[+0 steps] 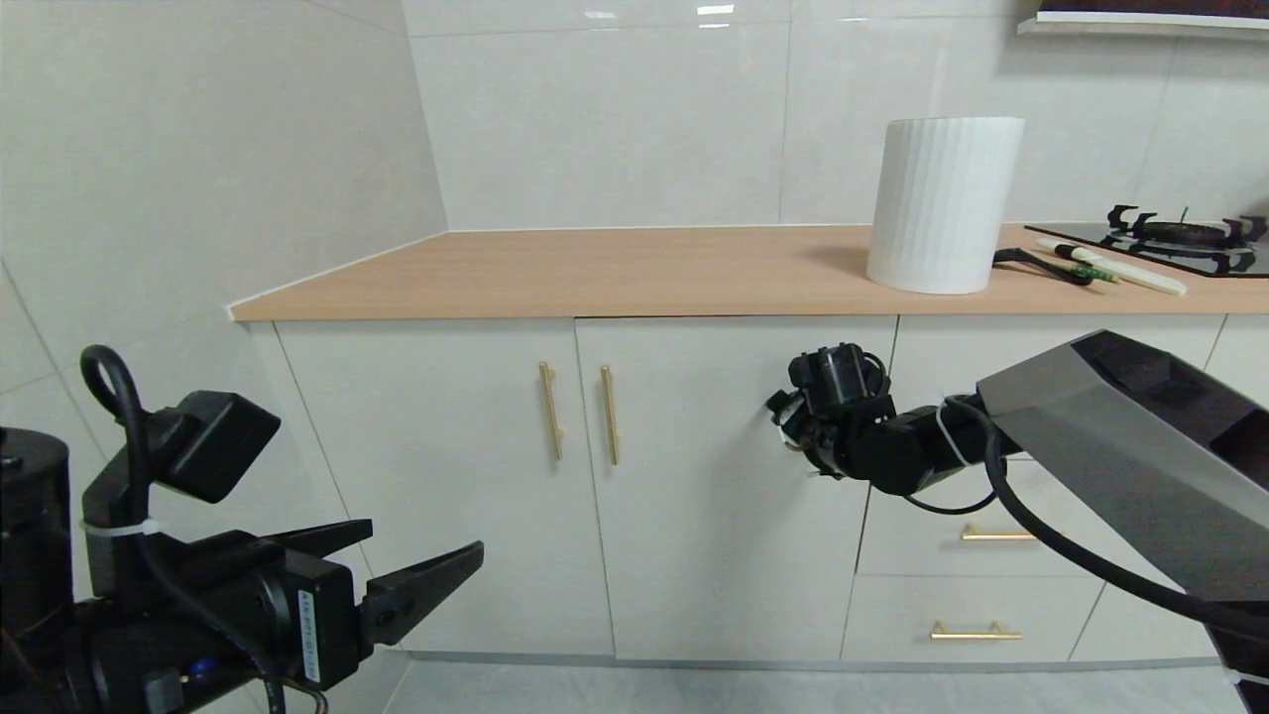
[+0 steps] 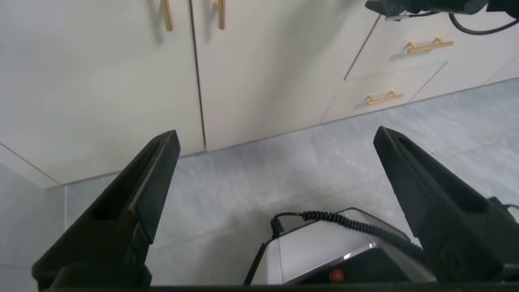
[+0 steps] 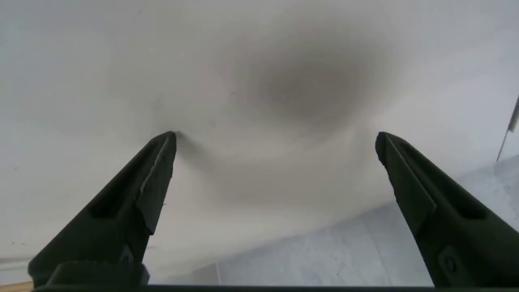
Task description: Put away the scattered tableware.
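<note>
Several utensils (image 1: 1091, 266) lie on the countertop (image 1: 615, 273) at the far right, between the white ribbed holder (image 1: 942, 203) and the stove (image 1: 1180, 238). The right gripper (image 3: 275, 135), jaws spread, sits below them, very close to a cabinet door (image 1: 724, 476). Rising from there, it could strike the door or the countertop's edge. The left gripper (image 1: 424, 535), also spread, hangs low at near left. Its label is too small to read.

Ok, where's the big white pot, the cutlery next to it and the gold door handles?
white pot (image 1: 942, 203): head view, middle of its ribbed side.
cutlery (image 1: 1140, 276): head view, on the long cream-coloured piece.
gold door handles (image 1: 550, 410): head view, middle of the left handle's bar.
</note>
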